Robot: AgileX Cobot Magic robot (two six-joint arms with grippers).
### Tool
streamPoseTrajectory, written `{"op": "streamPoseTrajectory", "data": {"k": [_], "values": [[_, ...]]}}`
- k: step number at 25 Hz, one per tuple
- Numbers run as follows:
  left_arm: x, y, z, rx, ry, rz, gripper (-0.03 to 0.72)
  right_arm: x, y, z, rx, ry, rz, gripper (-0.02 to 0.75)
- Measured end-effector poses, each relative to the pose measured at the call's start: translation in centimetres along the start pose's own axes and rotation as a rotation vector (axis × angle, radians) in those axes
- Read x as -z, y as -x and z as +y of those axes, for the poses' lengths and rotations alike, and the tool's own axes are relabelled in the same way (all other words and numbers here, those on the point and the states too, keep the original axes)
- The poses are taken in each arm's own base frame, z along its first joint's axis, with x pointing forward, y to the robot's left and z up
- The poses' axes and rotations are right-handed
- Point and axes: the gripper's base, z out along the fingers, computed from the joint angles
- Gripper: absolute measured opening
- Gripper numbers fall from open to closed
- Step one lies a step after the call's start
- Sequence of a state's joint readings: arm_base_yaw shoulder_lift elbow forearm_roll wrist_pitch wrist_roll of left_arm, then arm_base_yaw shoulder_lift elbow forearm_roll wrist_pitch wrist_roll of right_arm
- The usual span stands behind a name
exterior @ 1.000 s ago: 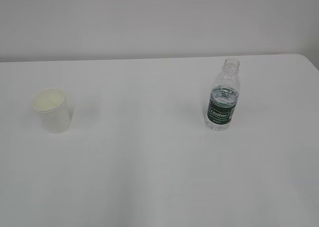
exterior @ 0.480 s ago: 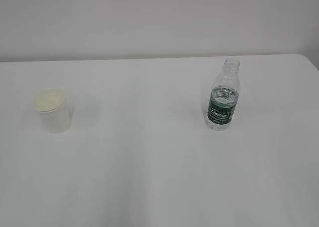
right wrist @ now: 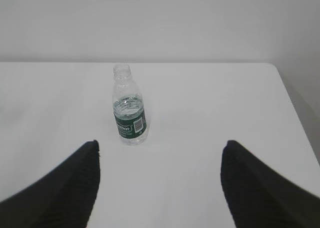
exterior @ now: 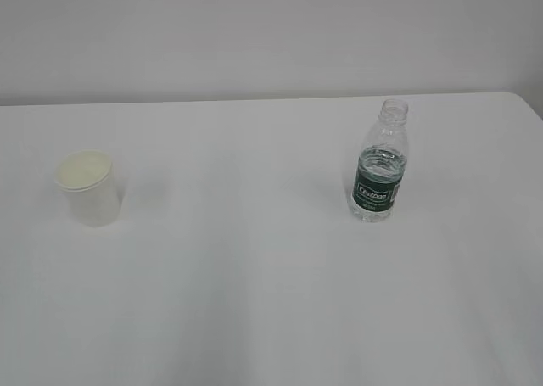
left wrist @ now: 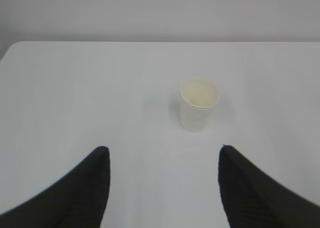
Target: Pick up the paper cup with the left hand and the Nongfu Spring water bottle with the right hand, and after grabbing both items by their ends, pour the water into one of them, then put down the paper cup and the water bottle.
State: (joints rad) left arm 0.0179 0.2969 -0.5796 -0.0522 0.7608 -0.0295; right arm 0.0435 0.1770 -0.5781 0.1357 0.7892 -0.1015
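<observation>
Nongfu Spring water bottle (exterior: 379,167) upright, neck up, paper cup (exterior: 88,187) upright

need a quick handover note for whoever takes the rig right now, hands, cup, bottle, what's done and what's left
Left hand: open, empty, short of the paper cup, which sits a little right of its centre line.
Right hand: open, empty, short of the Nongfu Spring water bottle, which sits left of its centre line.
Cup stands upright on the left of the white table; I cannot tell if it holds anything. Bottle stands upright on the right, uncapped, with water inside.
Done: nothing grasped yet.
Left: grasp both, pour the water, set both down.
</observation>
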Motion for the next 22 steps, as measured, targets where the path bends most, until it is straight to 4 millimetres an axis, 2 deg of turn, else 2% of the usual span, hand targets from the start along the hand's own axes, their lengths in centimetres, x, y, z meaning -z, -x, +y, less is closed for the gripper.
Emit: {"op": "streamPoseTrajectory", "data": {"k": [10, 18, 22], "values": [[-1.7, 1.0, 0.0, -0.004, -0.002, -0.008, 0.475, -0.7, 1.4, -0.2, 0.031, -0.010, -0.100, 0.573], [-3.4, 3.9, -0.2, -0.020, -0.018, -0.243, 0.468, -2.2, 2.8, -0.5, 0.050, -0.032, -0.180, 0.573], [-4.8, 4.6, -0.2, -0.021, -0.015, -0.260, 0.465, -3.2, 3.2, -0.7, 0.047, -0.042, -0.205, 0.573]]}}
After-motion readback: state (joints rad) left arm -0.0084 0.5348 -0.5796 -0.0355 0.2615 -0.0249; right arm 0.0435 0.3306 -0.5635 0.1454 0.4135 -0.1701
